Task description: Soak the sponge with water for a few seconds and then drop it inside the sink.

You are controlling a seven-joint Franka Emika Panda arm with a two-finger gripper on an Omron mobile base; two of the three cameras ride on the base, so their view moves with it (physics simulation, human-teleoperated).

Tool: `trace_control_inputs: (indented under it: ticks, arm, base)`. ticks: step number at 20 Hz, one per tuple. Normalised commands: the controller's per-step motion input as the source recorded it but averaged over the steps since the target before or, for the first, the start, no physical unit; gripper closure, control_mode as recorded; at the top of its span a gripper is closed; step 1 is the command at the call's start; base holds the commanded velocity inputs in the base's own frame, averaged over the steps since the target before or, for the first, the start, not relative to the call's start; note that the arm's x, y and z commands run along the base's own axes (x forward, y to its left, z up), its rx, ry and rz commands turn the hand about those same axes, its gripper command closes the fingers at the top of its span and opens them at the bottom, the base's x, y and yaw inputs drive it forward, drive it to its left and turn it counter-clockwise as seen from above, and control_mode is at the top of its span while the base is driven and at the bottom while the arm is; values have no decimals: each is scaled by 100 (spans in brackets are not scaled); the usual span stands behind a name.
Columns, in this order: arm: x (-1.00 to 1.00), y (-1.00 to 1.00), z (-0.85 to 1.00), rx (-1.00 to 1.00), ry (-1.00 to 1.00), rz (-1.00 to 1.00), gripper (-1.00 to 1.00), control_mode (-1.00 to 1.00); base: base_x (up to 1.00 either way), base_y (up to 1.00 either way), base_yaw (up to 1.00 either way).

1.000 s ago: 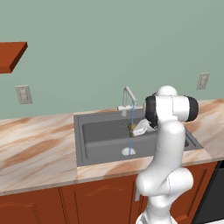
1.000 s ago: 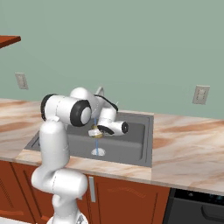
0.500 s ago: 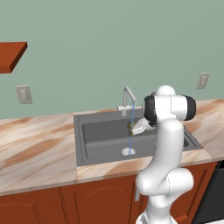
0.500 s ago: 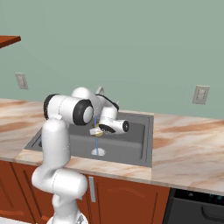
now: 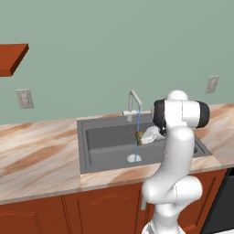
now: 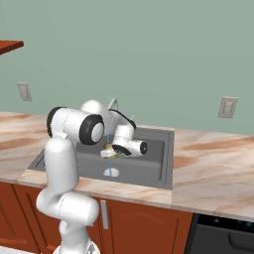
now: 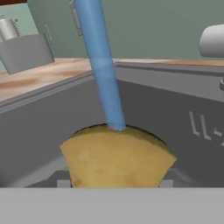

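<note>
**Sponge held under the running stream, above the basin**

Closest to the hand camera, the sponge [image 7: 116, 156] sits between the two fingertips, which show as small grey tabs at its lower left and lower right corners [image 7: 64, 183]. The fingers are drawn in tight against its sides, so the gripper [image 5: 140, 136] has the block pinched, with most of the yellow body standing out beyond the tips. The water [image 7: 101, 65] comes down as a blue column and lands on the far edge of the sponge, touching it.

From the base cameras, the gripper [image 6: 109, 152] hangs over the middle of the sink [image 5: 105, 147], well above its floor, with the sponge [image 5: 138, 135] a small olive speck at its tip, right in the line of the stream [image 5: 138, 130]. Below the sponge the stream [image 6: 109, 161] carries on down to the round drain [image 5: 134, 158].

Behind it, the faucet [image 5: 133, 103] rises from the back rim of the sink, its spout angled out over the basin. The marble counter [image 5: 36, 151] runs to either side, and further back the green wall carries an outlet plate [image 5: 24, 98].
</note>
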Motion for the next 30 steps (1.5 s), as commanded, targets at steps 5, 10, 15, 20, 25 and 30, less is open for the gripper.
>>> trace_control_inputs:
  ticks: [5, 10, 15, 20, 25, 30]
  arm:
    - [-11, -1, 11, 1, 0, 1, 100, -100]
    - [0, -34, 29, 0, 5, 0, 100, -100]
    - [-3, -61, 35, 0, 13, -2, 100, -100]
    - [-15, -66, 32, -1, 17, -1, 100, -100]
    - [-5, -63, 11, -6, 24, -2, 100, -100]
    - [0, -31, 0, -20, 24, -5, 100, -100]
  base:
    - [0, 0, 0]
    - [0, 0, 0]
    - [0, 0, 0]
    - [0, 0, 0]
    - [0, 0, 0]
    - [0, 0, 0]
